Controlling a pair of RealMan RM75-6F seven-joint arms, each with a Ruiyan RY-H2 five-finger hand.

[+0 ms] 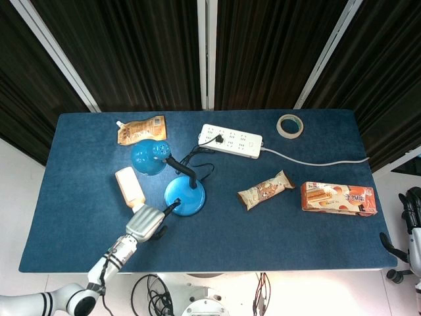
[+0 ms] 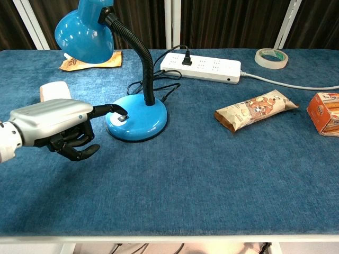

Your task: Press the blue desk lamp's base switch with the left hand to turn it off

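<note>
The blue desk lamp stands left of centre, with its round base [image 1: 187, 196] [image 2: 144, 117] on the cloth. Its black gooseneck rises to the blue shade [image 1: 150, 157] [image 2: 85, 35]. A small grey switch [image 2: 122, 118] sits on the left part of the base. My left hand [image 1: 145, 223] [image 2: 57, 125] is just left of the base, one dark finger [image 2: 108, 110] stretched out with its tip touching the switch and the other fingers curled under. My right hand [image 1: 411, 209] shows only as dark shapes off the table's right edge. The shade hides the bulb.
A pale bottle [image 1: 129, 186] lies under the shade beside my left hand. The lamp's cord runs to a white power strip [image 1: 231, 141] at the back. An orange pouch [image 1: 141, 130], tape roll [image 1: 290, 126], snack bar [image 1: 265, 189] and biscuit box [image 1: 338, 198] lie on the blue table [image 1: 276, 237].
</note>
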